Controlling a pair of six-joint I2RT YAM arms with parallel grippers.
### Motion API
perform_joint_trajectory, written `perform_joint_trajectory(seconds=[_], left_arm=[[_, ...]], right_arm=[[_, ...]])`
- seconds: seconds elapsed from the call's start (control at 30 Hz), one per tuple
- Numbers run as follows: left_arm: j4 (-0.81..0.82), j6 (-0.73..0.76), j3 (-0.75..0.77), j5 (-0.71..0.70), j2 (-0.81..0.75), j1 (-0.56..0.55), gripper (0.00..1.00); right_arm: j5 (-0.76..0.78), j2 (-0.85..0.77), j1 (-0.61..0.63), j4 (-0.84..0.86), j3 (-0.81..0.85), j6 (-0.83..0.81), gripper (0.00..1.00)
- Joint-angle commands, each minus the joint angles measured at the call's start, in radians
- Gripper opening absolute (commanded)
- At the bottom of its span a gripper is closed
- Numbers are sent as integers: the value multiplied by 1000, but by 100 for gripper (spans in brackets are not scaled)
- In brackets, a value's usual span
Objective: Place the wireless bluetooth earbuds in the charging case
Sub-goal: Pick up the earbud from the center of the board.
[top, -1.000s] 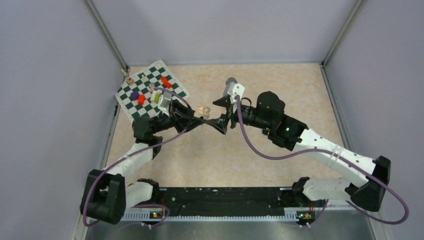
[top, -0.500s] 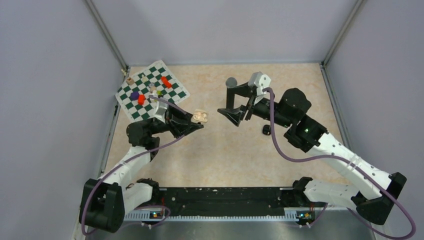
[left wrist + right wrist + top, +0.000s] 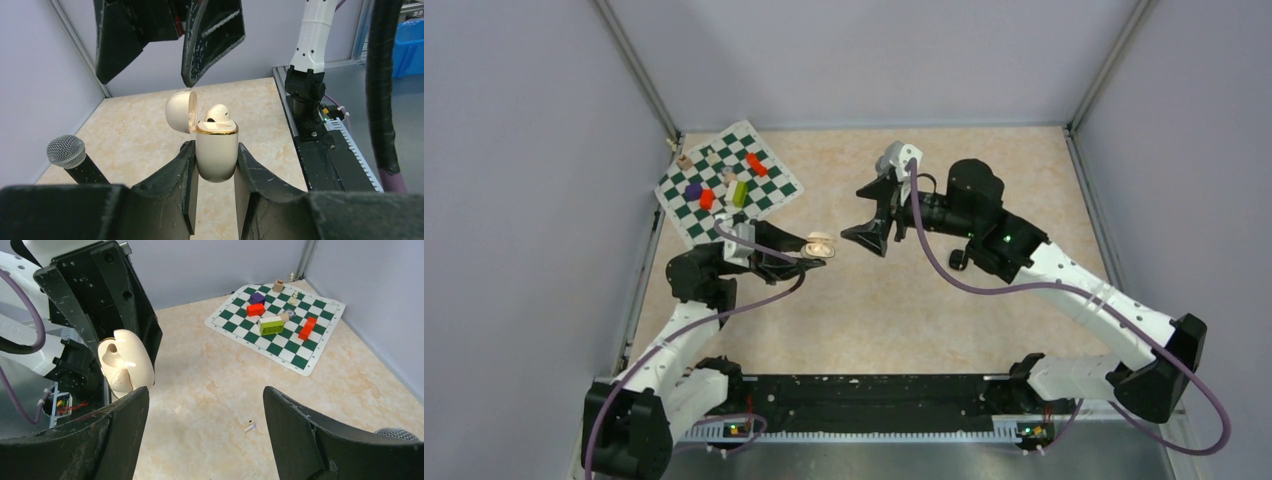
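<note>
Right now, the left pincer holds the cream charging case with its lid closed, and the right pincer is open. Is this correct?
No, the lid is open, not closed. The left wrist view shows the left pincer holding the charging case with its lid swung back and one earbud sitting inside. The right pincer is open.

The cream rounded plastic charging case [image 3: 216,159] sits between the fingers of the left pincer [image 3: 215,149], a whitish earbud [image 3: 218,113] in it, the right pincer [image 3: 865,240] to its right.
</note>
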Motion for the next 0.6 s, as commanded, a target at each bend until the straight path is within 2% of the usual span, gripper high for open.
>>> perform_joint_trajectory(seconds=[0.0, 0.13, 0.2, 0.23, 0.37, 0.57], left_arm=[[-7, 46, -9, 23, -18, 7, 0], [-5, 9, 3, 42, -14, 8, 0], [16, -40, 12, 29, -14, 16, 0], [39, -76, 11, 8, -14, 24, 0], [111, -162, 19, -71, -12, 80, 0], [120, -208, 53, -114, -4, 177, 0]], right_arm=[[-64, 4, -9, -56, 112, -43, 83], [-78, -17, -10, -40, 83, -64, 84], [-59, -35, -10, -19, 50, -89, 96], [-38, -43, -9, -5, 30, -104, 99], [74, -39, -12, 13, 6, -124, 99], [91, 56, -14, -79, 93, -150, 97]])
